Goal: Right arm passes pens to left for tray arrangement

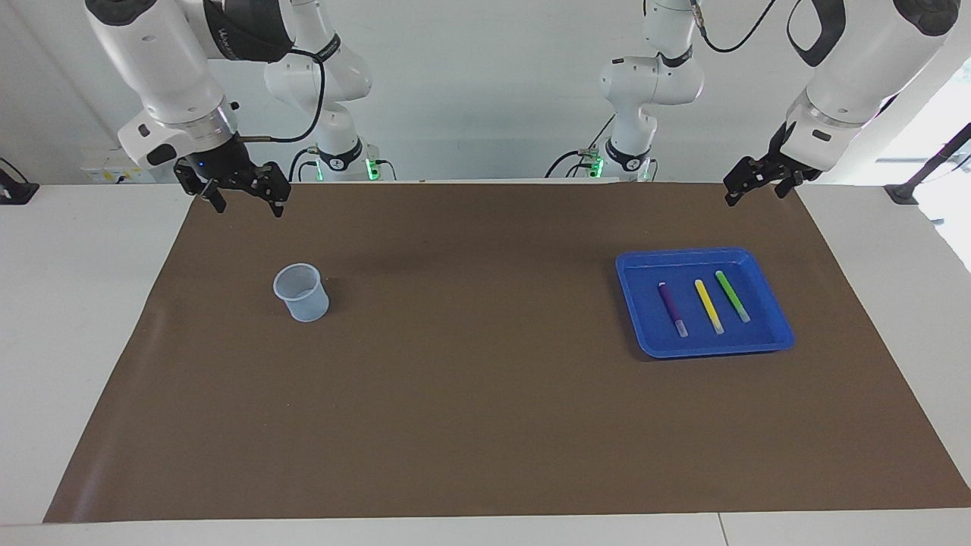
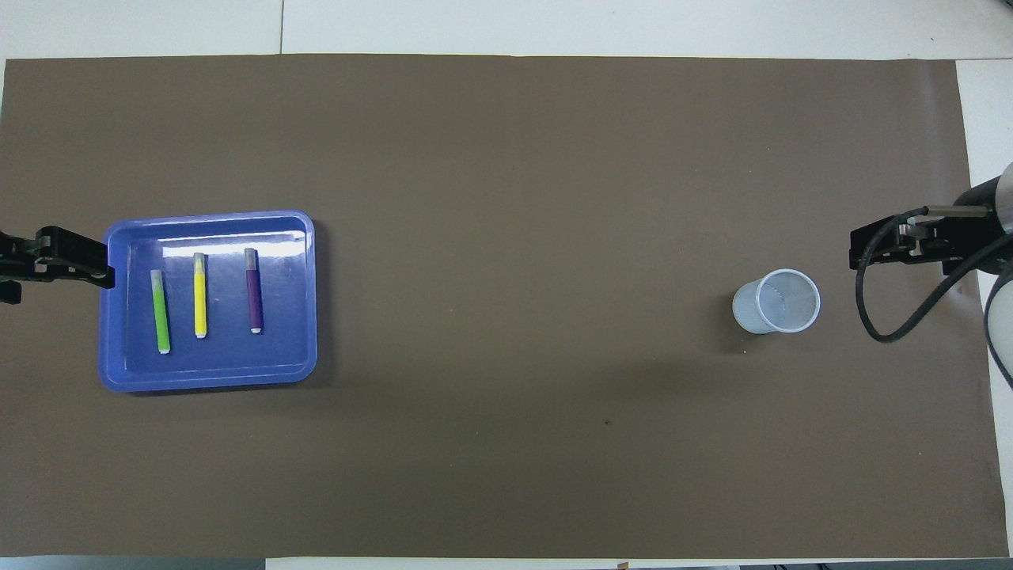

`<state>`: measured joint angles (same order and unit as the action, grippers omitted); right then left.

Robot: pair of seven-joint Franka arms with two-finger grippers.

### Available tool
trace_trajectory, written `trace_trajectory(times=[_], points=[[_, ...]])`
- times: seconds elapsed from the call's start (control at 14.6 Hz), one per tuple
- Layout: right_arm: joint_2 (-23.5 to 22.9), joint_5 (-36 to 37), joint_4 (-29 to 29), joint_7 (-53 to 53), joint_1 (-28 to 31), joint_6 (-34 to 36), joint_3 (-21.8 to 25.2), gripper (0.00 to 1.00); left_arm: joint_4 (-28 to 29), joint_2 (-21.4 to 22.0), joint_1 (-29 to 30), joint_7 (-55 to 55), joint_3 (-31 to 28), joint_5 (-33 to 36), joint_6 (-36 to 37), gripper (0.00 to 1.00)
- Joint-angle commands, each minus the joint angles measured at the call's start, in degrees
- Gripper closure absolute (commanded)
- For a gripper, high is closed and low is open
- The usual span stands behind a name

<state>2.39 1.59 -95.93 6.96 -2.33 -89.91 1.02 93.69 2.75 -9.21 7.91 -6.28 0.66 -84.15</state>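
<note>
Both tools gape empty — purple, yellow, green pens lie parallel in tray.

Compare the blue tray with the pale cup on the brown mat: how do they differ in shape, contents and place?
The blue tray is wide, shallow and square; the pale cup is small, round and taller than its width. The tray holds three pens, purple, yellow and green, lying side by side; the cup looks empty. The tray sits toward the left arm's end of the table, the cup toward the right arm's end. Both rest on the brown mat, touched by no gripper.
</note>
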Motion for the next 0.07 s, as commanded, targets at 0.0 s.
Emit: trace_trajectory(times=[0.0], points=[[1.03, -0.45, -1.19, -0.72, 0.83, -0.27, -0.40, 0.00, -2.03, -1.16, -0.11, -0.88, -0.23, 0.22, 1.89, 0.00]])
